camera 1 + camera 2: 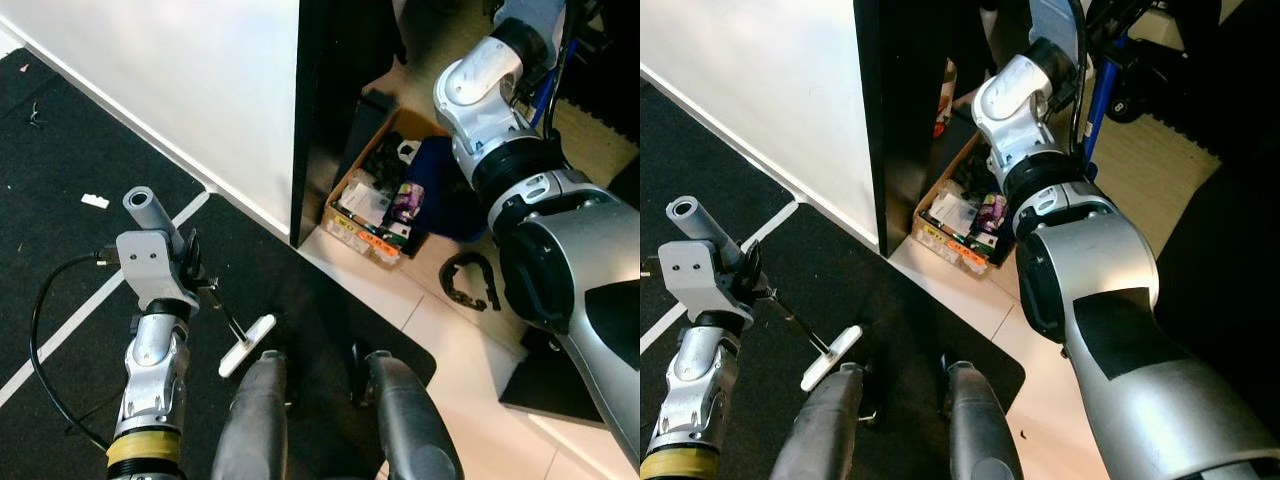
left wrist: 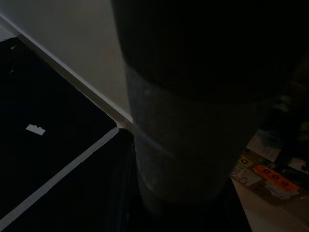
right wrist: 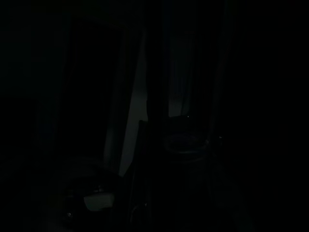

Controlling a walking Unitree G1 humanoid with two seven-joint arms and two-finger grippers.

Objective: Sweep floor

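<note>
My left gripper is at the lower left, shut around a thick grey handle whose end points up at the camera. From the gripper a thin dark rod runs down to a white flat head on the black mat. In the left wrist view the grey handle stands very close. A white scrap lies on the mat left of the handle, and the same white scrap is seen from the left wrist. My right arm reaches up to the top right; the right wrist view is almost black.
A white wall and a black cabinet stand ahead. An open cardboard box of small items sits beside the cabinet on pale tiles. A black curved object lies on the tiles. My legs stand on the mat, which has a white stripe.
</note>
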